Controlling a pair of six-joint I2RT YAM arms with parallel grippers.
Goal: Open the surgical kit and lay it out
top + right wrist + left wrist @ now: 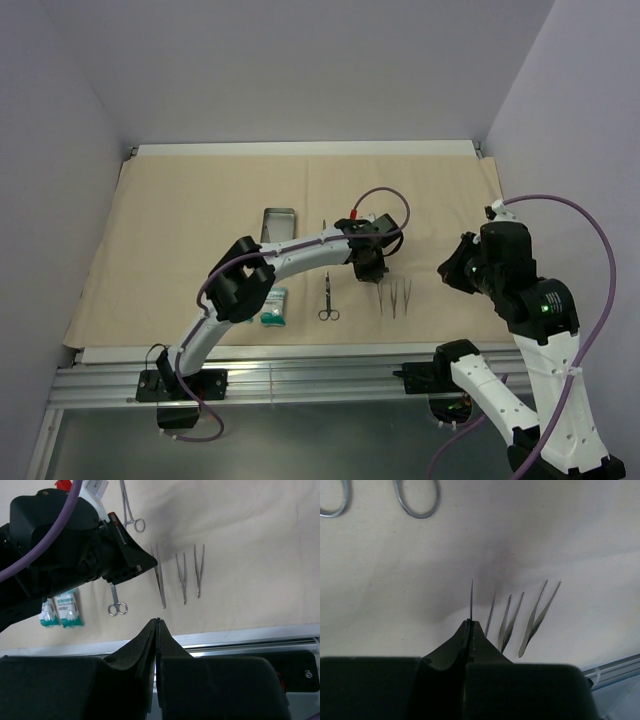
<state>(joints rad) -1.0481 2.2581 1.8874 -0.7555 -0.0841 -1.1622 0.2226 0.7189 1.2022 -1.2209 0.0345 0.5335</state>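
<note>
Left gripper [469, 626] is pinched shut on a thin tweezers [471, 600], tip pointing down at the drape [180, 230] just left of the two laid tweezers [397, 297], mid-frame. My guess is it's lining up a neat row. Right gripper [157, 623] is closed on nothing, parked off to the right out of the way.

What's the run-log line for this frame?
left gripper: shut on thin tweezers, over drape | right gripper: shut, empty | laid out: tray, scissors, packets, two more tweezers
</note>
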